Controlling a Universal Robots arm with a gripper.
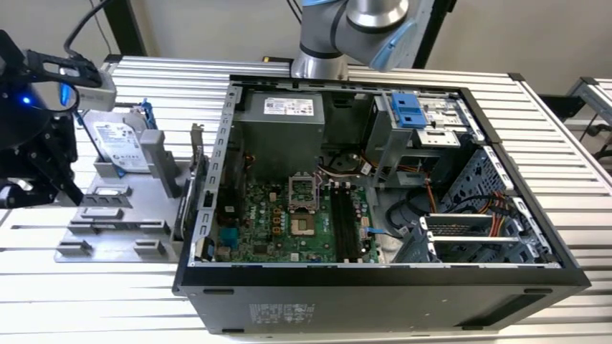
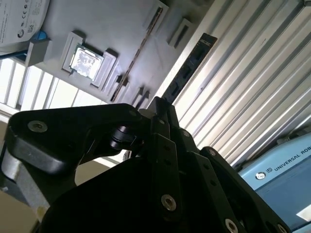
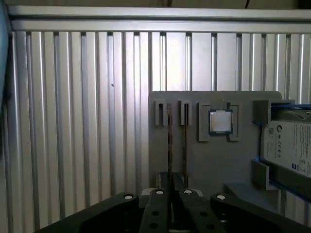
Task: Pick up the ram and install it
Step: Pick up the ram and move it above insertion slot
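The tool [image 2: 160,104] is pressed together on one end of the ram [image 2: 189,65]. In the second wrist view, the stick is seen projecting straight out from the fingertips [image 2: 167,114], with its dark chips facing the camera. It is held over a grey holder [image 2: 112,29], near its edge. In the first wrist view, the ram [image 3: 170,145] is seen edge-on as a thin dark line running out from the tool [image 3: 172,191].

A second memory stick [image 2: 141,48] is seated edge-up in a slot of the holder, next to the held ram. A square silver processor [image 2: 86,60] is set in a recess further along the holder. A hard drive [image 3: 286,145] in a blue bracket is carried at the holder's end. A white printed label with small symbols is fixed to the drive.

A light-blue arm cover [image 2: 282,170] with dark lettering is seen beside the tool.

In the exterior view, the holder and the hard drive [image 1: 122,147] are located at the exterior view's left. An open computer case [image 1: 383,287] is placed on the tabletop to their right. The motherboard [image 1: 277,215] lies inside it, and its long black slots [image 1: 345,215] are well apart from the ram. White labels are fixed to the power supply [image 1: 287,107] and to the case's outer wall; their print is too small to tell.
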